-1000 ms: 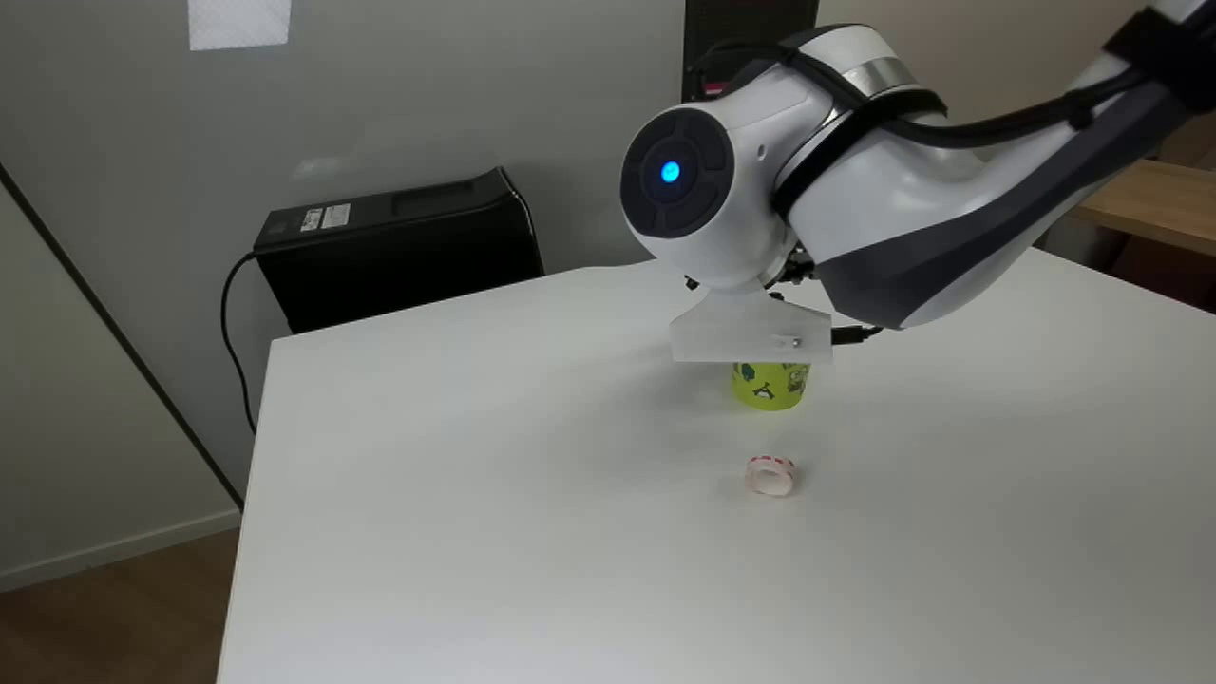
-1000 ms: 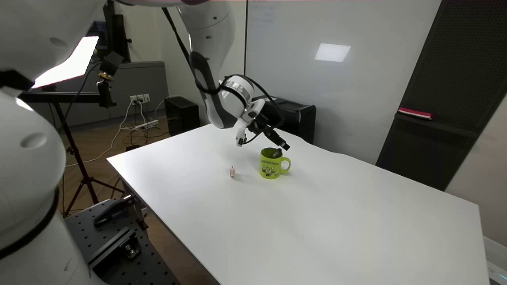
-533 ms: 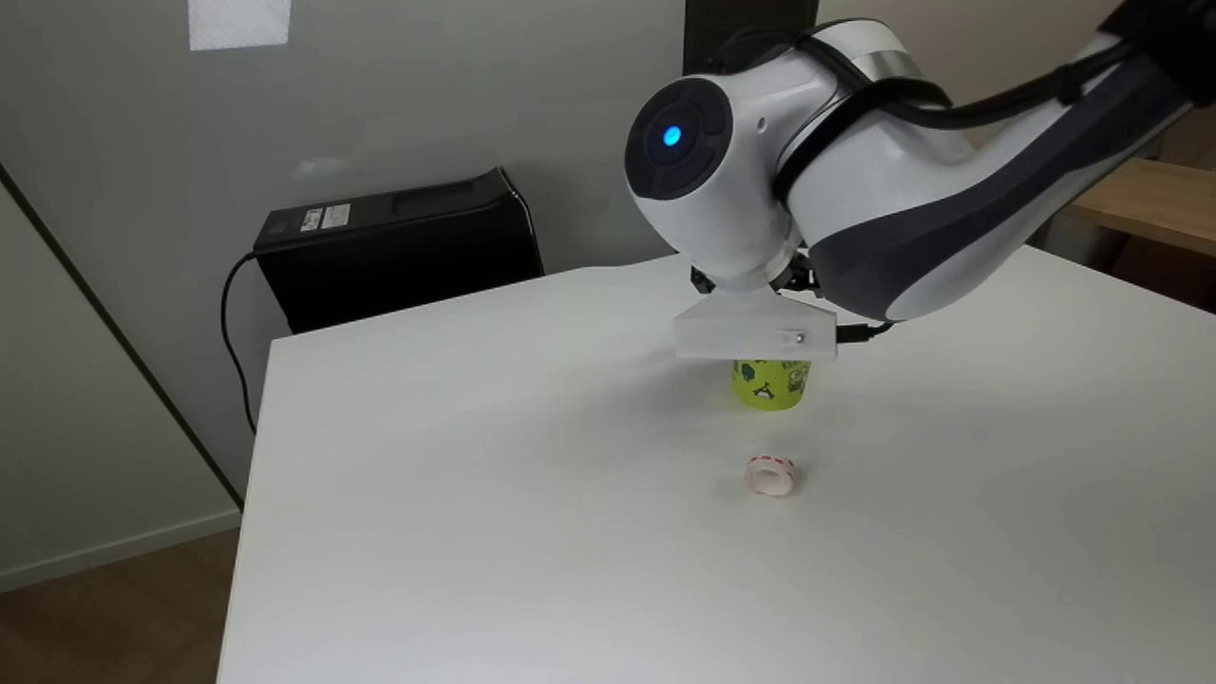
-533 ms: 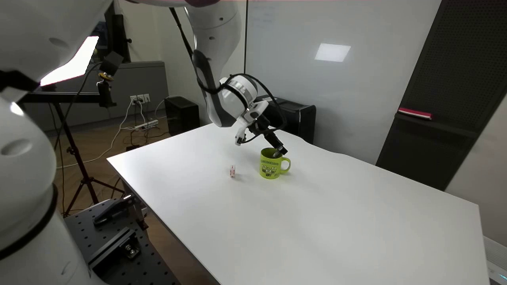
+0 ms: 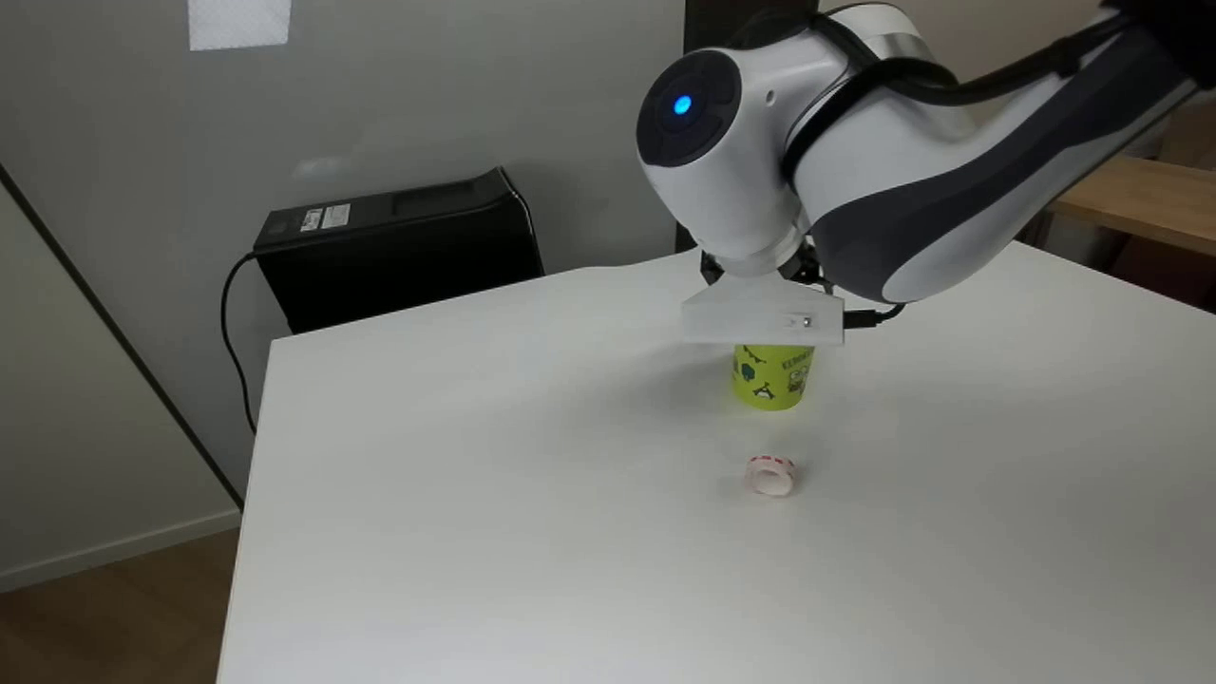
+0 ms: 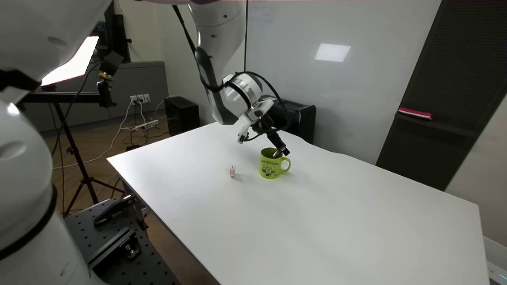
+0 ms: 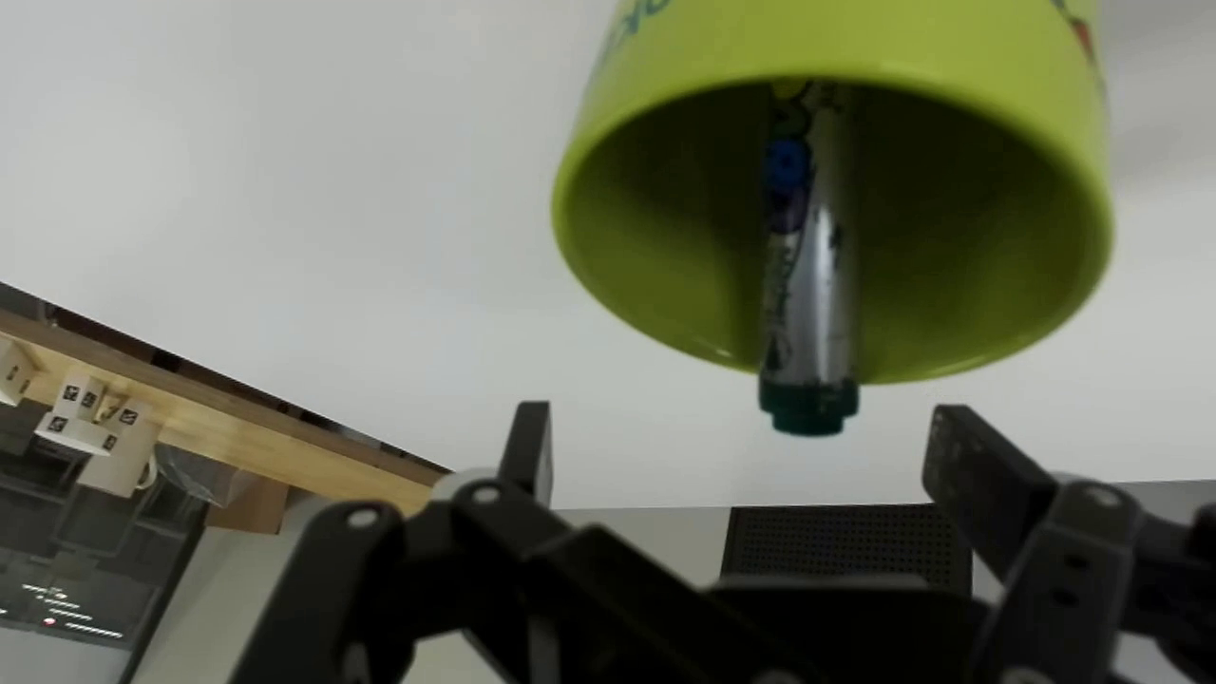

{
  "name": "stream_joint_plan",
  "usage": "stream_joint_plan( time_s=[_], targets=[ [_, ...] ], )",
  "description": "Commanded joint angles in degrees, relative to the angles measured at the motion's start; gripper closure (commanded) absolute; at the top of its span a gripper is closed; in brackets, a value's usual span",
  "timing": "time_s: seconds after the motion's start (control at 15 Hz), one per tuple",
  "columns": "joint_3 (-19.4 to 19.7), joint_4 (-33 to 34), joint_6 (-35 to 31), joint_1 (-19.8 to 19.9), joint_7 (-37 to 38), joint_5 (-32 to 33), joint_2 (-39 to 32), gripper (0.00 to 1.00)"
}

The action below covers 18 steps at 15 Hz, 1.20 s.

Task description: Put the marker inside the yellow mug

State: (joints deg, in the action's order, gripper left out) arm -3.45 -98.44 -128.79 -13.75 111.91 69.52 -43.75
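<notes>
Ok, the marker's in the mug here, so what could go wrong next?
In the wrist view, the dark green end of the marker pokes past the rim of the yellow mug, in line with the open claw; closing now might drag it out. In an exterior view, the claw sits close to the mug's handle, contact unclear; a sideways move could bump it and perhaps tip the mug.

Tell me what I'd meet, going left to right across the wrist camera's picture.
White objects with dark square markings, a brown boxy object, the tip of one of the jaws, the marker, the tip of the other jaw. The yellow mug overlaps the marker, so it's left out.
</notes>
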Motion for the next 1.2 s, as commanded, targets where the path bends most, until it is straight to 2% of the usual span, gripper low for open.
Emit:
stream_joint_plan(
  time_s=[0.0, 0.27, 0.53, 0.93, 1.13],
  targets=[
    [-0.59, -1.17, -1.33, 0.87, -1.18, -2.04, 3.19, 0.00],
    [-1.13, -1.86, -3.02, 1.60, -4.68, -6.76, 6.02, 0.00],
    [-1.72, -3.84, -6.54, 2.71, -12.12, -12.77, 9.26, 0.00],
    [-1.46, -9.96, -15.74, 4.49, -27.98, -22.25, 14.87, 0.00],
    [-2.00, -13.21, -18.43, 5.97, -39.50, -30.73, 17.31, 0.00]
  ],
)
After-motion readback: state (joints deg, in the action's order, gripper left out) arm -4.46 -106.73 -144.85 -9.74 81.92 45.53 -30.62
